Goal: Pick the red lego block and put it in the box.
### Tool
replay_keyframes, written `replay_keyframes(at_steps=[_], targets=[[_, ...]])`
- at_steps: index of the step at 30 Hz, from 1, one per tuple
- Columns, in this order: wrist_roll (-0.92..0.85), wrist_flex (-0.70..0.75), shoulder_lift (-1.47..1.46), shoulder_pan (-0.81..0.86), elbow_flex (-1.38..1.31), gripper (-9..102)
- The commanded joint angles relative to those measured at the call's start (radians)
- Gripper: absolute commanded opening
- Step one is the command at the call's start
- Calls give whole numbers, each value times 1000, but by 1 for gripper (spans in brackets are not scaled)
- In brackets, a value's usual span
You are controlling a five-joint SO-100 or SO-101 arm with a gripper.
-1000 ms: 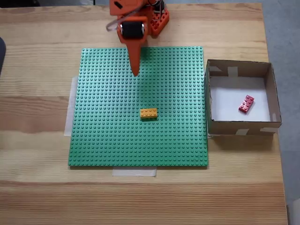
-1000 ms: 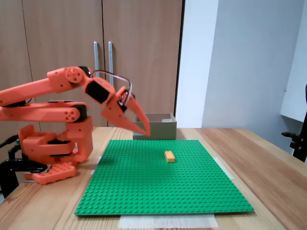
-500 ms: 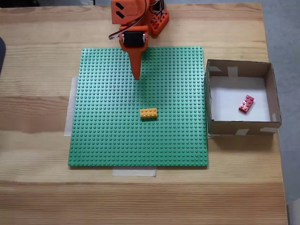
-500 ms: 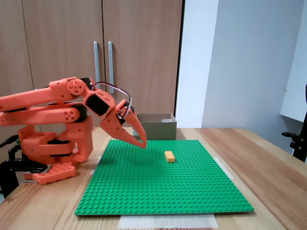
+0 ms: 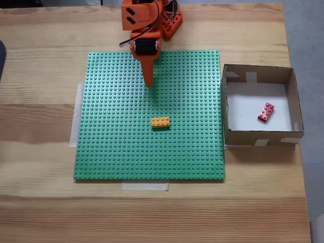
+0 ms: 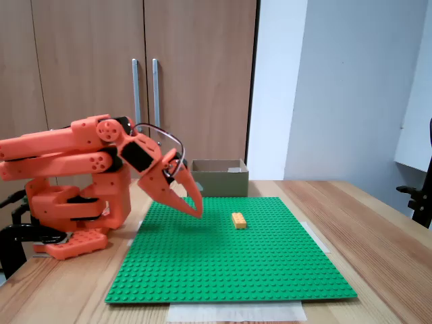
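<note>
Red lego block (image 5: 266, 112) is seen lying flat on the white floor of the box (image 5: 258, 139), right of centre in the top-down fixed view. Task is judged done. Gripper (image 5: 149, 83) is held over the green baseplate (image 5: 116, 147) near the arm base, jaws together, nothing held. Orange-yellow brick (image 5: 160, 122) is left untouched.

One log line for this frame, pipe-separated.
gripper: shut, empty, over green baseplate | red lego block: in box | orange-yellow brick: on baseplate | task: placed
</note>
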Motion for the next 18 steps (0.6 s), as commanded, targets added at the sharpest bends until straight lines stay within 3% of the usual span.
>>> replay_keyframes(at_steps=[1,18], targets=[[-11,9,2,6,-3,-1],[-20,6,2,25,41,-1]])
